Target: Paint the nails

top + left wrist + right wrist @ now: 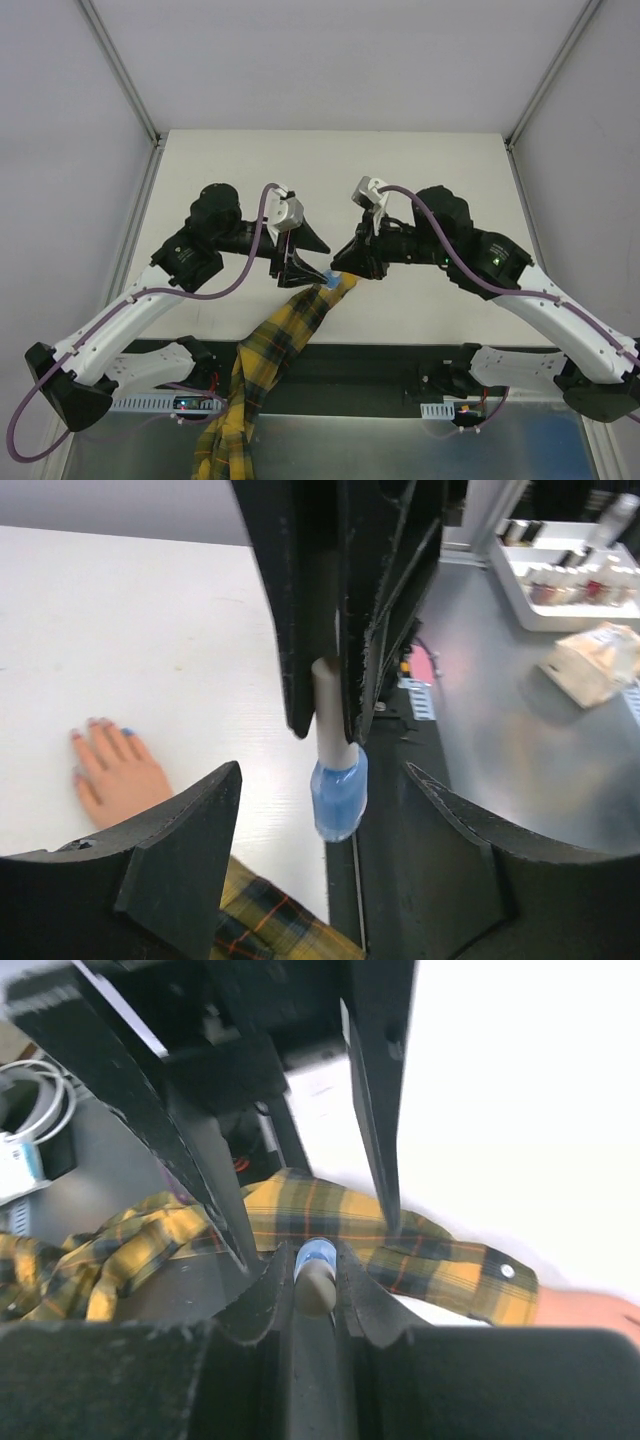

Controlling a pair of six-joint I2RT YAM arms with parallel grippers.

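Observation:
A small blue polish bottle (340, 798) with a beige cap (329, 710) hangs from my right gripper (313, 1252), which is shut on the cap. It also shows in the top view (330, 283). My left gripper (322, 772) is open, its fingers (185, 845) on either side of the bottle and not touching it. The peach hand (118, 778) lies flat on the white table under my right gripper. Its nails (127, 732) are tiny, one tinted light blue. The yellow plaid sleeve (290, 325) trails toward the near edge.
A white tray (520, 600) of polish bottles and a beige packet (595, 662) sit on the grey metal surface to the right in the left wrist view. A black strip (400, 355) runs along the table's near edge. Both arms crowd the table's middle.

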